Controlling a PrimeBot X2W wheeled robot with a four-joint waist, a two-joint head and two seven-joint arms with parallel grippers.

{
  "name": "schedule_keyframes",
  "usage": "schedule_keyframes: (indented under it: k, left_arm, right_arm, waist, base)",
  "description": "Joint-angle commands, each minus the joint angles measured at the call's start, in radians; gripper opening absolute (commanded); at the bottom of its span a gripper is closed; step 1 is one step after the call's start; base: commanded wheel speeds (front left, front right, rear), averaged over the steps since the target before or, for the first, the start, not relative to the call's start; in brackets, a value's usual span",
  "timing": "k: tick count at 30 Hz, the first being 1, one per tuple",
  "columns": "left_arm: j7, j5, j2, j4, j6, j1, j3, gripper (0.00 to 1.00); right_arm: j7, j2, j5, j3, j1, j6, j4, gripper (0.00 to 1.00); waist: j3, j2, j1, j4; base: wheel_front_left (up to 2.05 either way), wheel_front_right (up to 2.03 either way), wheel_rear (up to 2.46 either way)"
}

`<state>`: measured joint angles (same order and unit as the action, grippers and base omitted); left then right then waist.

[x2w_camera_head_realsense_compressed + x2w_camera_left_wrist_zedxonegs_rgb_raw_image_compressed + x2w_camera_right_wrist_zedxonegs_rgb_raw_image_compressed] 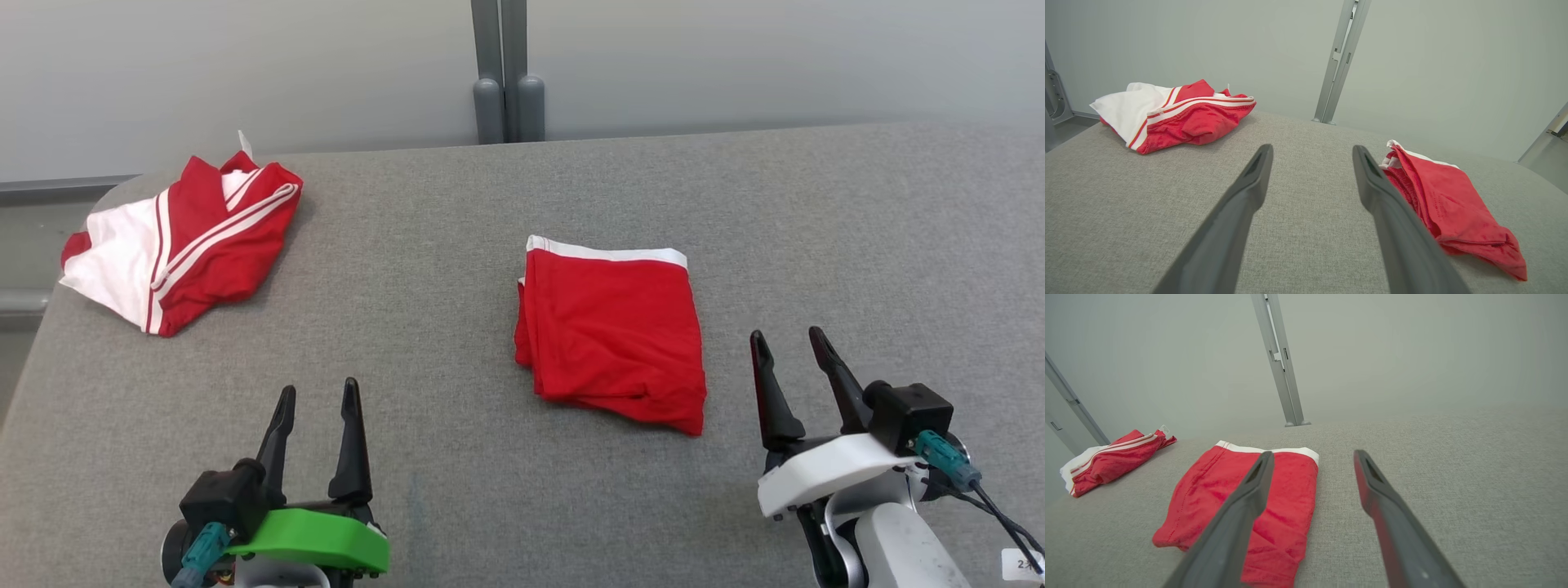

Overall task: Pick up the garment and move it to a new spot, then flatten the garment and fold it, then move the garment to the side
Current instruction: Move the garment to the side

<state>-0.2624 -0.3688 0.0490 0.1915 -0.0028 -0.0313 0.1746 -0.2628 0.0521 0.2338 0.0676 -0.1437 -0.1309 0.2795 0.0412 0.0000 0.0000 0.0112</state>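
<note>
A red garment [612,335] with a white waistband lies folded into a neat rectangle at the middle of the grey fabric table [457,490]. My right gripper [788,335] hovers open just right of its near corner, empty. In the right wrist view the garment [1294,506] lies under and left of the open right gripper [1313,454]. My left gripper [318,388] stands open and empty near the front left. In the left wrist view the left gripper [1312,149] points at bare table, with the garment [1445,204] to its right.
A second garment, red and white with stripes [196,237], lies rumpled at the table's far left corner [1184,114] [1110,463]. A grey post [506,73] stands behind the table's back edge against a pale wall.
</note>
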Motion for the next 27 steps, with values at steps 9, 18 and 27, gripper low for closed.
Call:
schedule_keyframes:
  k: [9, 18, 27]
  left_arm:
    - [-0.004, -0.017, 0.003, 0.002, 0.006, 0.0, 0.02, 1.0]
    - [-0.004, -0.033, 0.003, 0.007, 0.005, -0.027, 0.044, 1.0]
    - [-0.003, -0.039, 0.003, 0.013, 0.005, -0.046, 0.059, 1.0]
  right_arm:
    - [0.151, 0.071, 0.055, -0.016, -0.123, 0.0, 0.122, 1.0]
    - [0.405, 0.172, 0.188, 0.059, -0.279, 0.0, 0.266, 1.0]
    - [0.489, 0.207, 0.298, 0.128, -0.392, 0.0, 0.472, 1.0]
  waist:
    - [0.011, 0.0, 0.0, 0.037]
    - [0.041, 0.0, 0.0, 0.11]
    - [0.077, 0.0, 0.0, 0.19]
  base:
    - [0.0, 0.0, 0.0]
    - [0.0, 0.0, 0.0]
    - [0.0, 0.0, 0.0]
